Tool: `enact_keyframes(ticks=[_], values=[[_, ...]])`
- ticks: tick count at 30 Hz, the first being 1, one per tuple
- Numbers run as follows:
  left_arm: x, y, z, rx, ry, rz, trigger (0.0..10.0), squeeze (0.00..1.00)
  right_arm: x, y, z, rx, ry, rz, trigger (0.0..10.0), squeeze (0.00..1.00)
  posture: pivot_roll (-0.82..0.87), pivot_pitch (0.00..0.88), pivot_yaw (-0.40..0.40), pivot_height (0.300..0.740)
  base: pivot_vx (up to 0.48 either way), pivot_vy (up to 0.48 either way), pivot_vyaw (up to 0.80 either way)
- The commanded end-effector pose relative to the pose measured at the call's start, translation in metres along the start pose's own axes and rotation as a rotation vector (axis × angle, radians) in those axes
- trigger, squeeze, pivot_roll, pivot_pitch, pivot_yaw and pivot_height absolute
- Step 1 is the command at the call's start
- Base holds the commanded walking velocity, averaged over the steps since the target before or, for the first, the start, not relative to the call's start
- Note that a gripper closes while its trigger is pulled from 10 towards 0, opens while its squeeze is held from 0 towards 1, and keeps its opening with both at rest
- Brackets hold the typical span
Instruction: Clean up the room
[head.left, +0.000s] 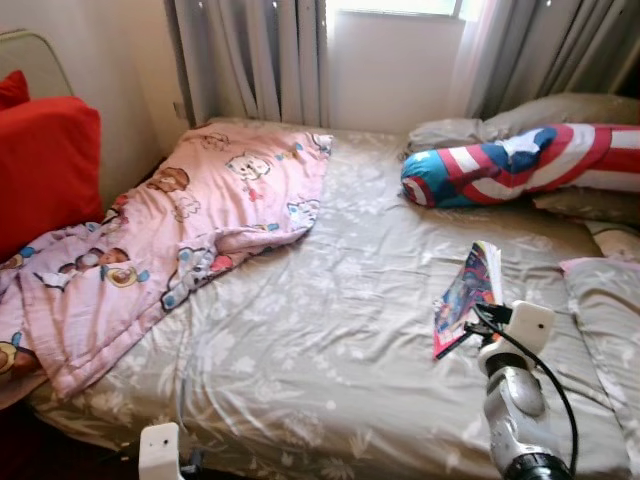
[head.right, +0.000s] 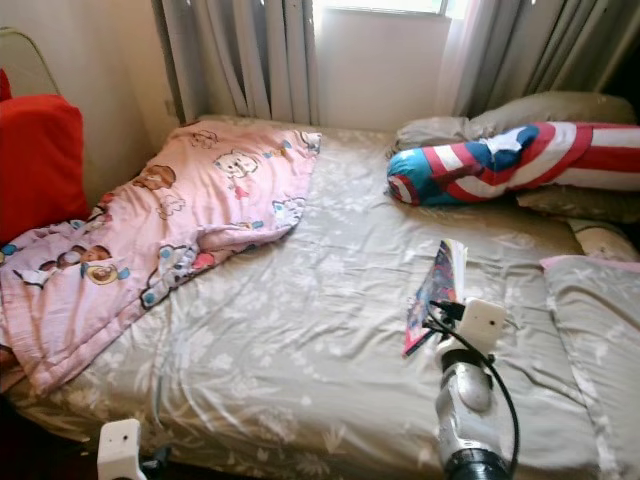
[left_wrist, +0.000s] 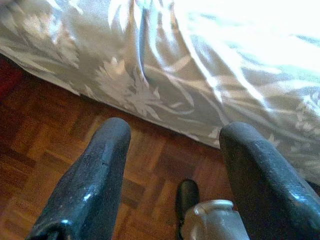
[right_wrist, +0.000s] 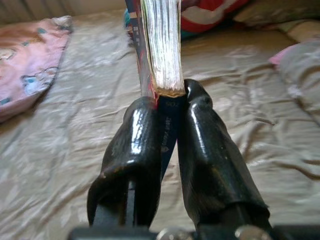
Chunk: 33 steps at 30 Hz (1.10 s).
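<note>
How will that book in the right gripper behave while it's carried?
Probably floppy: the book is thin and soft-covered, and its pages fan apart above the right gripper. It looks light. Pinched at one edge only, it may sag or swing.

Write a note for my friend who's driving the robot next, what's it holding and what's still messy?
Right gripper: shut on a colourful book, held up on edge over the grey floral bed.
Left gripper: open, holding nothing, low by the bed's edge over the wooden floor.
Done: book picked up.
Left: put the book away; the pink cartoon blanket lies rumpled across the bed's left side, and the red, white and blue bolster rests by the pillows.
</note>
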<state>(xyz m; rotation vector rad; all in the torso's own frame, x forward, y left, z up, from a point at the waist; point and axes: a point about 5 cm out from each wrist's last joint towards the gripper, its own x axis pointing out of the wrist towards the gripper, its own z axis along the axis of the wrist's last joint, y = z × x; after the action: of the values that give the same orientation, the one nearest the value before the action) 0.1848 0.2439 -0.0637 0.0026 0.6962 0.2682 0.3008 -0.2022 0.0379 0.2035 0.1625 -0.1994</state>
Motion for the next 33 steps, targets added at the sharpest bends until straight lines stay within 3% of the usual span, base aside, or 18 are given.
enact_keyframes(ticks=[1,17,33], values=[[-0.0016,-0.0066,-0.0056,0.011,0.018,-0.020,10.0,0.00,0.0036,-0.0066,0.0152,-0.001,-0.067,-0.017,10.0,0.00,0.01,0.000,-0.035,0.731,0.000,-0.262,0.00],[-0.0027,-0.0075,-0.0079,0.014,0.021,-0.024,10.0,0.00,0.0034,-0.0073,0.0141,-0.006,-0.061,-0.013,10.0,0.00,0.00,0.000,-0.037,0.731,0.000,-0.265,0.00],[-0.0060,-0.0055,-0.0151,-0.004,0.039,-0.039,10.0,0.00,-0.0025,-0.0094,0.0076,-0.010,-0.053,-0.017,10.0,0.00,-0.02,0.000,-0.019,0.731,0.000,0.000,0.00]])
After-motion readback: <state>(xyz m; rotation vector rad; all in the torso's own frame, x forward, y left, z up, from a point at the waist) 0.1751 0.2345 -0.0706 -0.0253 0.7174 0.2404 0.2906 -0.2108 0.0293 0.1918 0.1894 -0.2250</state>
